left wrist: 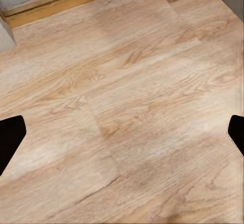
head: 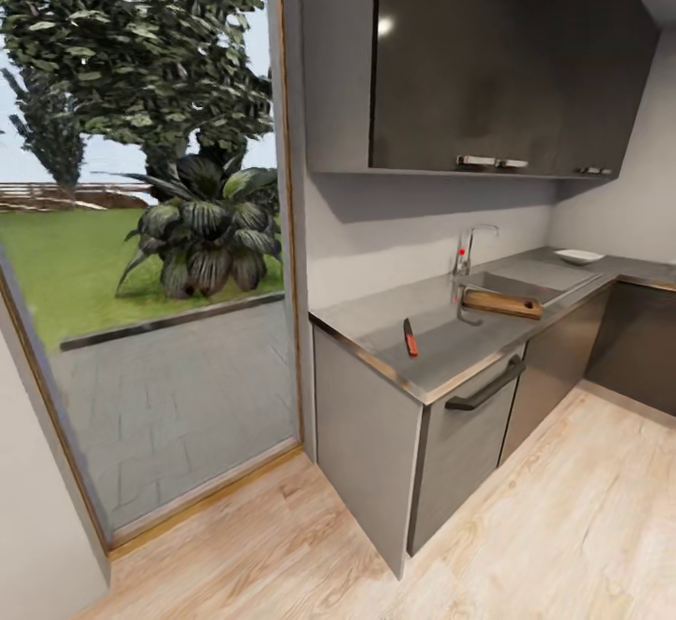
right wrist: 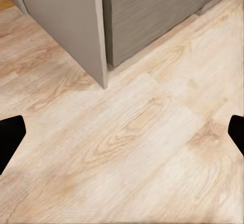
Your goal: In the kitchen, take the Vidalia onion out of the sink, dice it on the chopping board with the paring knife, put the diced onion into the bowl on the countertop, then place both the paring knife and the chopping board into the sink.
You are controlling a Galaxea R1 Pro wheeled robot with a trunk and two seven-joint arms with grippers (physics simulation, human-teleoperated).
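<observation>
Knife [head: 410, 338] lies on near end of countertop [head: 376, 324], board [head: 502, 302] at sink [head: 526, 284] beyond it, bowl [head: 578, 256] far right; left gripper [left wrist: 122, 137] and right gripper [right wrist: 122, 137] both spread wide over wood floor [left wrist: 127, 91].

Dark wall cabinets [head: 507, 56] hang above a pale wooden floor [head: 563, 526]; a leafy plant [head: 202, 235] grows beyond the glass door [head: 150, 244].
</observation>
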